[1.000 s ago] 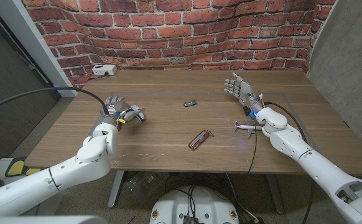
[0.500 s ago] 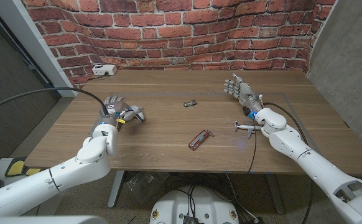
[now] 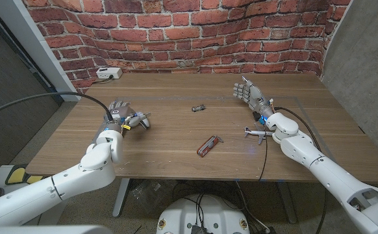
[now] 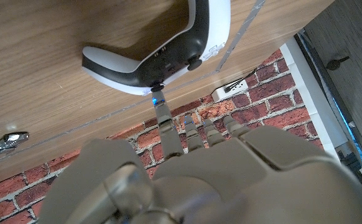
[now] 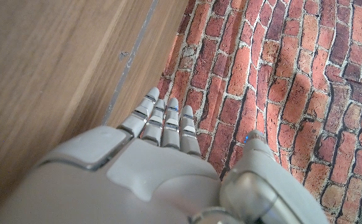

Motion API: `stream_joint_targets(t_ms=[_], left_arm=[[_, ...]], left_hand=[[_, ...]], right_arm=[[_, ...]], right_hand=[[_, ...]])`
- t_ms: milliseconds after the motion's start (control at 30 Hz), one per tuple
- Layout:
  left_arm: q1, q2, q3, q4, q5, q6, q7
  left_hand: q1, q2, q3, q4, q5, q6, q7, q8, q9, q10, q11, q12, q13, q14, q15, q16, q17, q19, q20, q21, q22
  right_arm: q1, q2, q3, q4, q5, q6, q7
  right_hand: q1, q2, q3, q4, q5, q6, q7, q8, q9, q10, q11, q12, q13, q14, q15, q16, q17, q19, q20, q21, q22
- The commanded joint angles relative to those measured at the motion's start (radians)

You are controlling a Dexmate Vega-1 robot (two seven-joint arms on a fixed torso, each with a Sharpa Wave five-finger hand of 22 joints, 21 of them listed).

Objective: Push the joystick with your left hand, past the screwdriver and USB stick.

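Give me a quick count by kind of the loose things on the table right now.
Game controller (joystick): 1
Red pocket tool: 1
USB stick: 1
Toy airplane beside the right wrist: 1
White box at the far left edge: 1
Total: 5

The left robot hand (image 4: 187,180) reaches its fingers (image 4: 166,124) toward the white-and-black joystick (image 4: 162,46) on the table (image 4: 38,68), one fingertip seemingly touching it; a small metallic object, perhaps the USB stick (image 4: 7,141), lies apart.
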Motion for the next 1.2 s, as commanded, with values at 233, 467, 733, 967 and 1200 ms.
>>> stream_joint_targets(t_ms=[233,467,733,967,1200], left_arm=[[-0.011,-0.009,0.015,0.010,0.011,-0.004,-0.002],[-0.013,-0.017,0.018,0.015,0.010,-0.006,-0.003],[-0.016,-0.028,0.026,0.023,0.009,-0.007,-0.003],[-0.019,-0.037,0.031,0.025,0.010,-0.003,-0.003],[-0.020,-0.044,0.035,0.029,0.007,-0.002,0.000]], left_hand=[[0.002,0.007,-0.008,-0.004,0.007,0.011,-0.002,0.005,-0.003,0.010,-0.001,0.004,0.004,0.005,-0.028,0.002,0.002,-0.001,0.001,0.008,0.005],[0.004,0.009,-0.008,-0.004,0.007,0.015,-0.002,0.004,-0.003,0.010,-0.001,0.003,0.004,0.006,-0.027,0.001,0.002,-0.001,0.002,0.008,0.005],[0.007,0.010,-0.008,-0.004,0.007,0.036,0.000,0.009,-0.003,0.014,-0.003,0.003,0.004,0.008,-0.028,0.000,0.002,-0.002,0.001,0.008,0.005],[0.010,0.013,-0.009,-0.003,0.007,0.085,0.016,0.022,-0.002,0.018,-0.006,0.003,0.003,0.010,-0.032,-0.001,0.002,-0.001,0.001,0.008,0.005],[0.012,0.014,-0.009,-0.003,0.007,0.100,0.021,0.024,-0.002,0.020,-0.008,0.002,0.003,0.012,-0.033,-0.001,0.002,-0.002,0.001,0.007,0.005]], right_arm=[[-0.003,-0.008,0.003,-0.010,-0.002,-0.001,-0.001],[-0.002,-0.007,0.004,-0.006,0.001,-0.002,0.001],[0.002,-0.006,0.003,0.004,0.001,0.000,0.005],[0.008,-0.002,0.001,0.018,0.001,0.006,0.016],[0.009,-0.003,0.000,0.020,0.001,0.003,0.016]], right_hand=[[-0.002,0.009,0.004,-0.002,0.008,0.009,-0.001,-0.002,0.003,0.009,0.001,-0.003,0.004,0.007,-0.003,-0.001,0.002,0.012,0.001,-0.002,0.005],[-0.002,0.009,0.004,-0.002,0.008,0.010,-0.001,-0.002,0.003,0.008,0.001,-0.003,0.004,0.007,-0.003,-0.001,0.002,0.012,0.001,-0.003,0.005],[-0.003,0.009,0.004,-0.002,0.008,0.009,0.000,-0.002,0.003,0.009,0.001,-0.003,0.004,0.007,-0.003,-0.001,0.002,0.012,0.001,-0.005,0.005],[-0.003,0.008,0.004,-0.003,0.007,0.010,-0.001,-0.002,0.003,0.009,0.000,-0.003,0.004,0.007,-0.003,-0.001,0.001,0.013,0.002,-0.006,0.005],[-0.003,0.008,0.004,-0.003,0.007,0.010,-0.001,-0.002,0.003,0.010,0.001,-0.003,0.004,0.007,-0.003,-0.001,0.001,0.013,0.002,-0.007,0.005]])
